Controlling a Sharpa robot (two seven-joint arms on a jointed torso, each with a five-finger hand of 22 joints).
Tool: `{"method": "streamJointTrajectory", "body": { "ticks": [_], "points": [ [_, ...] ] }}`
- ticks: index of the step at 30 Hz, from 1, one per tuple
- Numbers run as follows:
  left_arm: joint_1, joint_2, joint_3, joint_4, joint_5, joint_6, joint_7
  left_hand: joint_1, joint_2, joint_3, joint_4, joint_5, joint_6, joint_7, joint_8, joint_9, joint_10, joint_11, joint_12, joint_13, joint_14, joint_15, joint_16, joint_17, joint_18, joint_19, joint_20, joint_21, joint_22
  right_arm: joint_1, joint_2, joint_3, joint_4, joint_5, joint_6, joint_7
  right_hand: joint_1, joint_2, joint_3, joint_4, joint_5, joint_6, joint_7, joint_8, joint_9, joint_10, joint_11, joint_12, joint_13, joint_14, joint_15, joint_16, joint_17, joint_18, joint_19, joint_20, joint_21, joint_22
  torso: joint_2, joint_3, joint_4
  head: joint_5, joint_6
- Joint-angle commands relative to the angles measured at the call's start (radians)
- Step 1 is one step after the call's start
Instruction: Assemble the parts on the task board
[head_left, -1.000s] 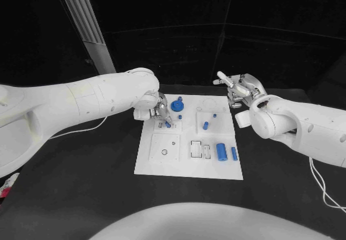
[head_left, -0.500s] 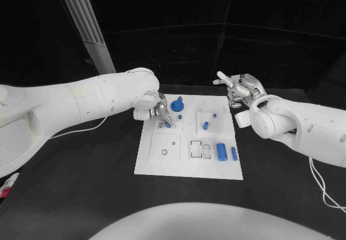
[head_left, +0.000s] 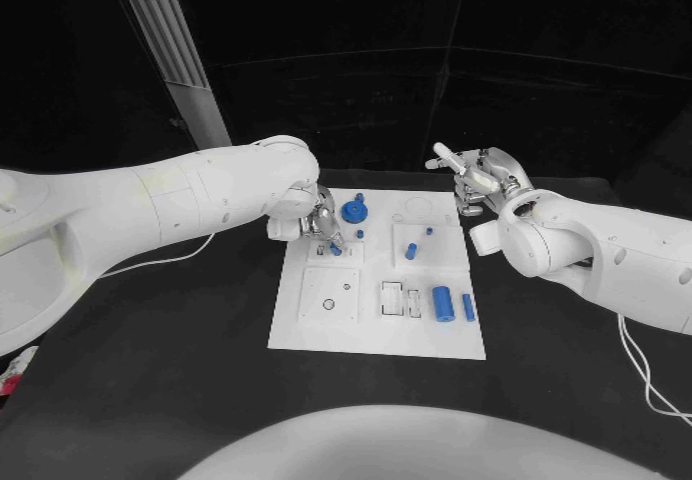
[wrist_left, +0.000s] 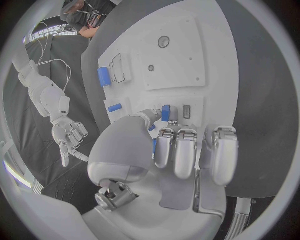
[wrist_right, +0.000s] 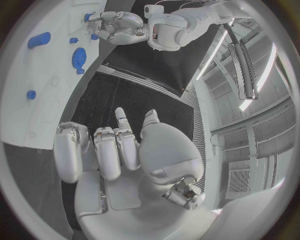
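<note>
The left hand (head_left: 320, 222) pinches a small blue peg (wrist_left: 165, 112) over the white board's (head_left: 378, 335) far left part, while the right hand (head_left: 479, 182) hovers empty; the peg looks light, stiff and slick, best gripped mid-shaft.

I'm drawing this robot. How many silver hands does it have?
2. Left hand over the task board's far left part; right hand raised beyond its far right corner.
</note>
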Motion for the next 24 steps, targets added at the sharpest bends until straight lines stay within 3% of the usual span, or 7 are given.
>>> {"method": "streamJointTrajectory", "body": {
  "ticks": [1,24],
  "points": [
    [0.001,0.002,0.0,-0.001,-0.002,0.015,-0.001,-0.004,-0.006,-0.006,0.002,-0.001,0.002,-0.004,0.006,-0.001,0.102,0.005,0.001,0.263,0.102,0.003,0.003,0.263,-0.007,0.105,0.001,0.004,0.263,0.002,0.0,0.001,0.001,-0.001,-0.004,0.004,0.005,0.001,-0.006,-0.001,0.001,-0.001,-0.003,0.007,0.001,0.104,-0.001,0.0,0.263,0.104,-0.001,0.002,0.263,0.011,0.018,0.0,-0.006,0.206,0.0,-0.0001,-0.0002,0.0,0.0],
    [0.001,0.005,0.0,-0.005,-0.002,0.025,-0.012,-0.038,-0.023,-0.042,0.023,-0.006,0.001,-0.003,-0.001,0.002,0.102,0.006,0.001,0.263,0.102,0.002,0.003,0.263,-0.006,0.104,0.001,0.003,0.262,0.002,0.0,0.001,0.002,-0.001,-0.003,0.004,0.005,0.001,-0.006,-0.001,0.001,-0.001,-0.003,0.007,0.001,0.104,-0.001,0.0,0.263,0.104,-0.001,0.002,0.263,0.011,0.018,0.0,-0.006,0.206,0.0,0.0002,-0.0004,-0.002,0.0]
  ]
}}
